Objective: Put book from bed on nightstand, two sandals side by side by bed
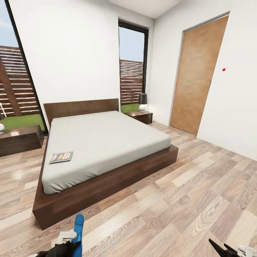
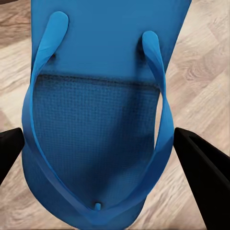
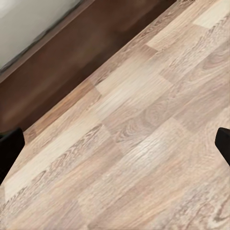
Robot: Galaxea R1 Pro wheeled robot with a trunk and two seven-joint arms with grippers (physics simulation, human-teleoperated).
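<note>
The sandal, a bright-blue flip-flop, sits between the two dark fingers of the left gripper, which is clamped on it; in the head view its sole stands upright just above that gripper, over the wood-plank floor. In the left wrist view the straps face the camera and the heel end is nearest to it. The book lies flat on the grey mattress of the bed, well ahead of the left gripper and near the mattress edge on that side. One nightstand stands beyond the book, further to the left; another nightstand with a lamp stands far ahead, across the bed. The right gripper hangs low over bare floor with its fingers spread wide apart, nothing between them, the bed's dark frame ahead of it.
</note>
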